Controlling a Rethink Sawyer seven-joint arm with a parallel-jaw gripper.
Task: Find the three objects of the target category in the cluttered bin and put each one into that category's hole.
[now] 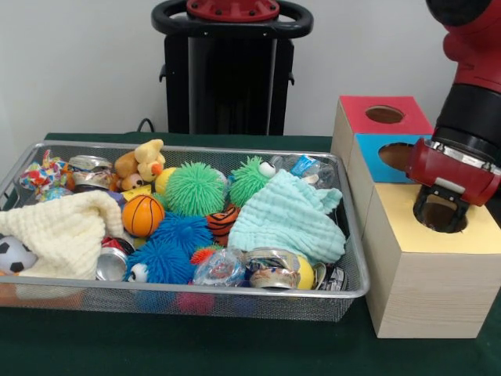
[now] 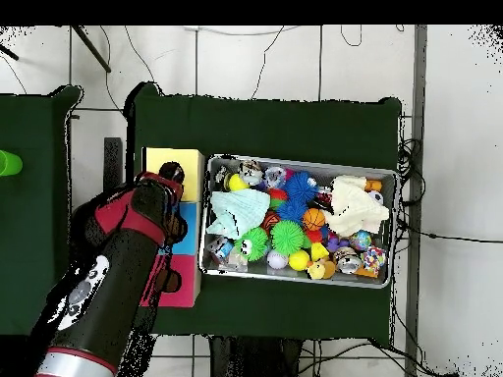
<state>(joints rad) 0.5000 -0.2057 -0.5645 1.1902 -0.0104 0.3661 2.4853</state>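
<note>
My gripper [image 1: 442, 213] hangs right over the round hole of the yellow-topped box [image 1: 407, 227], open, with nothing visible between its fingers. In the overhead view the gripper [image 2: 167, 180] sits at the yellow box's [image 2: 187, 157] edge. The wire bin [image 1: 235, 291] holds a green spiky ball [image 1: 196, 189], a blue spiky ball [image 1: 182, 231], a small basketball [image 1: 142, 215], a soccer ball [image 1: 12, 254], crushed cans [image 1: 270, 268] and plush toys [image 1: 141, 163]. A mint cloth [image 1: 286, 219] and a cream cloth [image 1: 55, 231] cover other items.
Behind the yellow box stand a blue-topped box [image 1: 376, 153] and a red-topped box [image 1: 383, 114], each with a round hole. The bin [image 2: 391, 177] lies beside the boxes on green cloth [image 2: 265, 123]. A bright green object [image 2: 8, 162] shows at the overhead view's left edge.
</note>
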